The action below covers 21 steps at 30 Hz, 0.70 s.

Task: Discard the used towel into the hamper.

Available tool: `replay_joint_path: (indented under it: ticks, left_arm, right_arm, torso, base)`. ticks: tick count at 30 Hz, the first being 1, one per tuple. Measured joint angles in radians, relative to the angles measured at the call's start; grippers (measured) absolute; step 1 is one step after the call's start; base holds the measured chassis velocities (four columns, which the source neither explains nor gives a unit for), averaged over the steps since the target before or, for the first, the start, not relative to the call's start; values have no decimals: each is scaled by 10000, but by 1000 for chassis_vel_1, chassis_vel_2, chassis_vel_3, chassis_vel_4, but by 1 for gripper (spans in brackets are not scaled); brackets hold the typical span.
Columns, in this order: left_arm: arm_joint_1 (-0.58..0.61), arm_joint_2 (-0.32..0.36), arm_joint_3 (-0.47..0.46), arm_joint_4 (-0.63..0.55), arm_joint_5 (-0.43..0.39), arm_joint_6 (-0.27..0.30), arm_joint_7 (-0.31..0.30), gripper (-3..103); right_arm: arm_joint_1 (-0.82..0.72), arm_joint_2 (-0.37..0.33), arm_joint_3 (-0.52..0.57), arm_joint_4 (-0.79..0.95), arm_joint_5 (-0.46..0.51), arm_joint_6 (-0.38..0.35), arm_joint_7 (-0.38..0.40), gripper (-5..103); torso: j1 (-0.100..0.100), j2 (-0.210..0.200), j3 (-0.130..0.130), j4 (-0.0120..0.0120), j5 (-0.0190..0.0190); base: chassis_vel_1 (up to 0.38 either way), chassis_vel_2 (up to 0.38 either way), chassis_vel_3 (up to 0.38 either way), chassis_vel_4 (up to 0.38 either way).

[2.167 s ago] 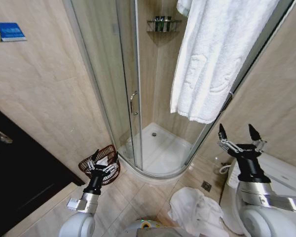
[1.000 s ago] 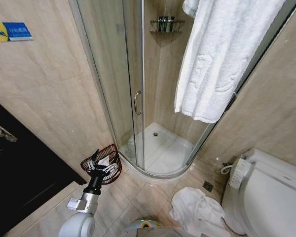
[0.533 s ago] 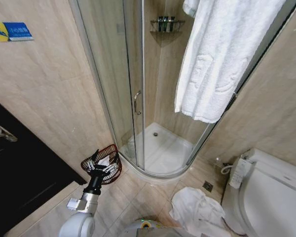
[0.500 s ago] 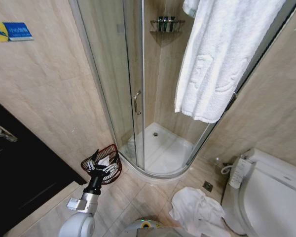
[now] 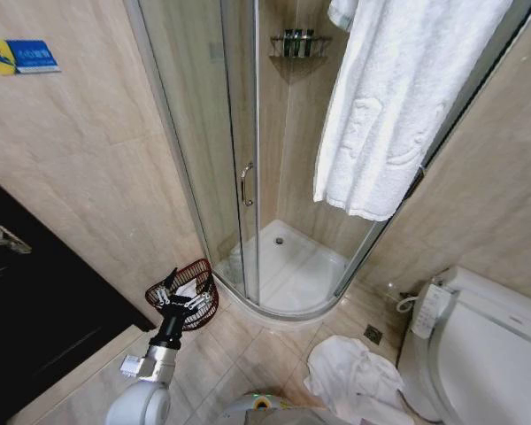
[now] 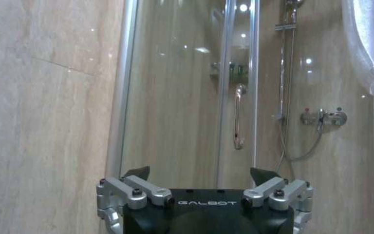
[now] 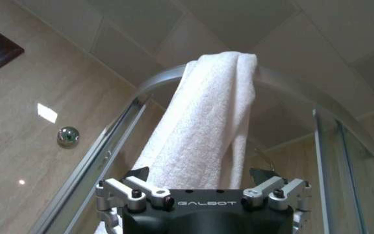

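A large white towel hangs over the top rail of the shower enclosure. In the right wrist view the same hanging towel rises just beyond my right gripper, which is open and holds nothing. A second white towel lies crumpled on the floor tiles beside the toilet. The hamper, a small dark reddish-brown wire basket, stands on the floor against the wall, left of the shower door. My left gripper is held up in front of the hamper, open and empty, and the left wrist view shows it facing the glass door.
The curved glass shower enclosure with its door handle fills the middle. A white toilet stands at the right, and a dark door with a handle at the left. A floor drain sits near the crumpled towel.
The right arm, raised in front of the toilet 2.2 s ago, has moved away from there. The camera shifted slightly. The left arm has stayed put, and nothing changed in the last second.
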Motion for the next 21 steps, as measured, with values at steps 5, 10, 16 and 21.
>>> replay_joint_path:
  ticks: [5, 10, 16, 21]
  left_arm:
    - [0, 0, 0, 0, 0, 0, 0, 100]
    - [0, 0, 0, 0, 0, 0, 0, 100]
    - [0, 0, -1, 0, 0, 0, 0, 100]
    - [0, 1, 0, 0, 0, 0, 0, 100]
  right_arm:
    - [-114, 37, 121, 2, 0, 7, -1, 100]
    - [-187, 56, 233, -68, -3, 16, -17, 100]
    - [-150, 21, 219, -198, -23, -65, 46, 100]
    - [31, -136, -33, -447, 118, -184, 110, 100]
  torso:
    - [0, 0, 0, 1, 0]
    - [0, 0, 0, 3, -1]
    - [1, 0, 0, 7, -1]
    - [0, 0, 0, 0, 4]
  base:
    - [15, 19, 32, 26]
    - [51, 66, 65, 54]
    - [43, 62, 64, 54]
    - [0, 0, 0, 0]
